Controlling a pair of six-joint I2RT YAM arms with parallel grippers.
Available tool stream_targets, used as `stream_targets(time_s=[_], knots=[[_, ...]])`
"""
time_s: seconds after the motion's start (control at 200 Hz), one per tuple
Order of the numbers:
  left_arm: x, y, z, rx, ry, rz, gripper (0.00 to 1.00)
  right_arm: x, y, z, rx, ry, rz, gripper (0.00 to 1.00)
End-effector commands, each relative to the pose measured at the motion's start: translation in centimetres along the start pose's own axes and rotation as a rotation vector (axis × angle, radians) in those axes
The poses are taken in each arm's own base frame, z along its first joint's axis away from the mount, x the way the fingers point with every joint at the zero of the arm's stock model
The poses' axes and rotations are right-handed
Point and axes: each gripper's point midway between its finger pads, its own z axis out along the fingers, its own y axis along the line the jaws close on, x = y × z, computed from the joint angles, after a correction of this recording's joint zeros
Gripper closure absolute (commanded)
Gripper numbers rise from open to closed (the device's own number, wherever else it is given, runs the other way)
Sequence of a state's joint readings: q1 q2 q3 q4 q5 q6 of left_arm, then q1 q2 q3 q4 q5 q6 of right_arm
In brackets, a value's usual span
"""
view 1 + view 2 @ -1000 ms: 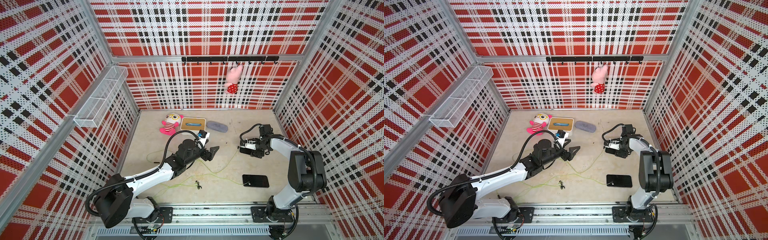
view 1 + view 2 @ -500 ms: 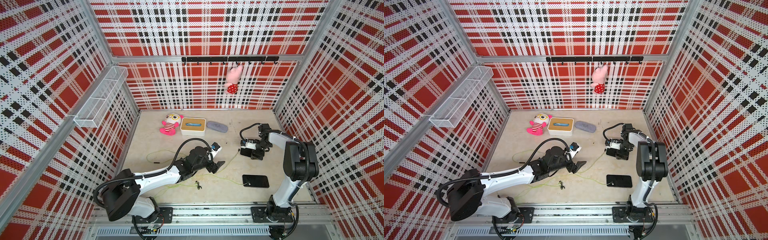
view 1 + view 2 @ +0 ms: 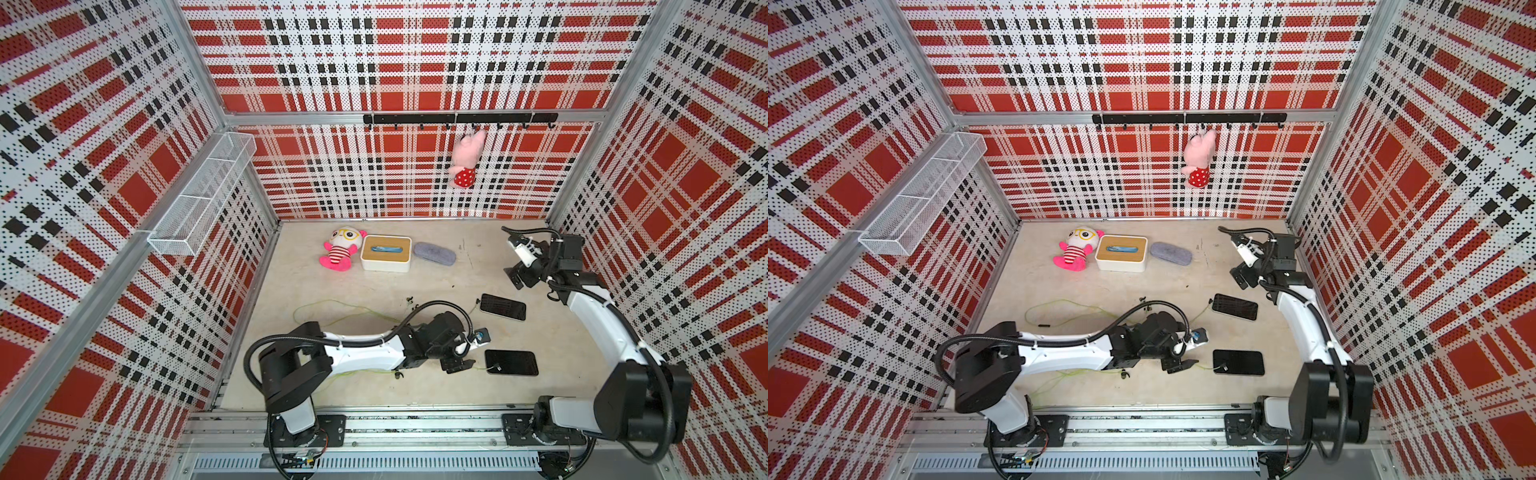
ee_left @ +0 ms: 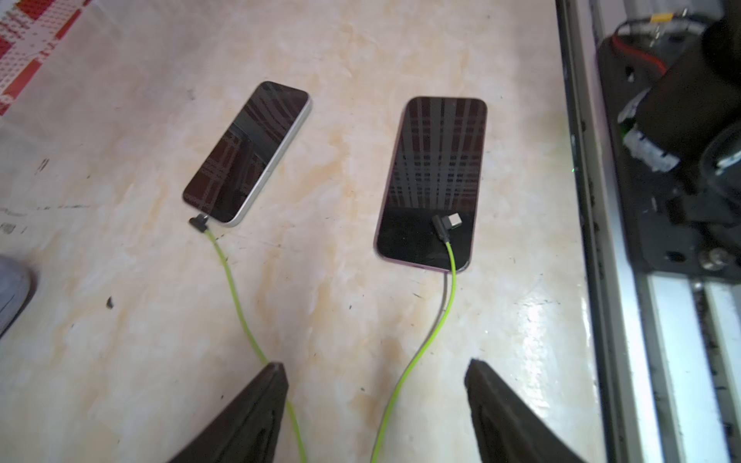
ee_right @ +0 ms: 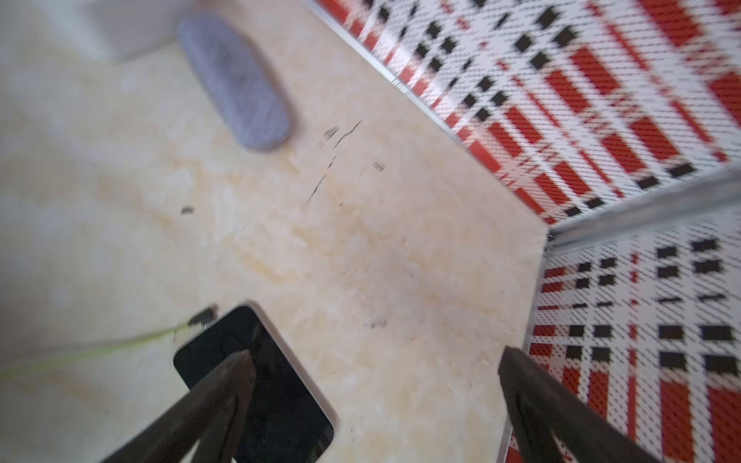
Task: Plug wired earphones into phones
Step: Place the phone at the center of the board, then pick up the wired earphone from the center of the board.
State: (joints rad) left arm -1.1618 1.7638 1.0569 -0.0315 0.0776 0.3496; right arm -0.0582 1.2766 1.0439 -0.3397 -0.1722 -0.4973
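Slack from the thin yellow-green wired earphones [image 4: 453, 260] is strewn over the left half of the beige marbled desk [image 3: 374, 282], small black earbuds [image 3: 398, 375] included. The left tool [image 4: 375, 366] has been swung from mid-desk to just short of the near glossy black phone [image 3: 511, 362]. Its jaws are seen moderately apart with nothing gripped (one cable merely passes between them). That set's angled black plug [image 4: 447, 224] is seen lying loose on the near phone's screen, not in the port. Further back, the silver-edged black phone [image 4: 248, 152] is shown with its own plug [image 4: 199, 221] seated at its end edge. The right tool [image 5: 375, 354], down at that phone a second ago, has been pulled back toward the rear right corner, jaws spread wide and empty. One connection is judged done and released. Insertion at the near phone remains, and a regrasp of the loose plug is called for.
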Motion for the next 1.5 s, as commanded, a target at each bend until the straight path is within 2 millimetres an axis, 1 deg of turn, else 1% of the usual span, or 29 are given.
stream_targets(time_s=[0.0,0.035,0.06,0.125,0.17,0.331,0.391,0.461,0.536,0.576,0.626,0.686,0.757,0.942,1.052,1.223,1.333,1.493], knots=[[2.0,-1.3,2.4,0.033,0.147,0.125,0.30,-1.0,-4.2,-3.0,0.233,-0.072,0.428,0.00],[2.2,-1.7,3.1,0.038,0.168,0.155,0.31,-0.3,-5.0,-4.3,0.300,-0.062,0.525,0.00],[2.2,-2.1,3.6,0.044,0.180,0.185,0.32,0.2,-5.1,-5.2,0.329,-0.049,0.581,0.00],[2.5,-2.8,4.5,0.060,0.204,0.231,0.34,1.3,-5.1,-7.2,0.371,-0.031,0.678,0.00],[2.3,-3.0,4.9,0.077,0.209,0.236,0.35,2.2,-4.7,-8.1,0.387,-0.018,0.717,0.00],[1.3,-4.0,5.5,0.151,0.202,0.250,0.37,4.8,-1.9,-9.6,0.343,0.010,0.805,0.01],[0.9,-4.4,5.6,0.176,0.194,0.252,0.37,5.6,-1.2,-10.2,0.339,0.014,0.831,0.02],[1.0,-4.9,5.9,0.197,0.196,0.260,0.38,6.3,-0.7,-10.7,0.341,0.011,0.851,0.04],[1.7,-4.9,6.6,0.201,0.243,0.260,0.39,6.8,-0.2,-11.0,0.335,0.009,0.869,0.08],[2.3,-4.8,7.0,0.206,0.284,0.257,0.43,7.0,0.0,-11.2,0.334,0.011,0.880,0.09],[2.4,-4.6,7.5,0.209,0.315,0.247,0.47,7.2,0.1,-11.4,0.335,0.017,0.895,0.11],[2.7,-4.7,8.0,0.221,0.336,0.232,0.48,7.3,0.2,-11.5,0.334,0.018,0.910,0.12],[2.6,-4.7,8.2,0.221,0.338,0.223,0.49,7.6,0.4,-11.5,0.333,0.019,0.922,0.13],[2.2,-4.1,7.8,0.188,0.338,0.173,0.50,8.0,1.0,-11.1,0.313,0.019,0.945,0.17],[2.7,-3.8,7.5,0.164,0.348,0.144,0.51,8.1,1.1,-10.8,0.311,0.012,0.954,0.18],[3.3,-3.9,7.5,0.144,0.358,0.114,0.55,8.2,1.2,-10.5,0.305,0.011,0.962,0.19],[3.2,-3.9,7.6,0.135,0.360,0.097,0.59,8.0,1.1,-10.5,0.303,0.005,0.962,0.20],[3.5,-4.6,7.7,0.133,0.372,0.095,0.62,7.9,1.3,-10.4,0.292,0.005,0.963,0.21]])
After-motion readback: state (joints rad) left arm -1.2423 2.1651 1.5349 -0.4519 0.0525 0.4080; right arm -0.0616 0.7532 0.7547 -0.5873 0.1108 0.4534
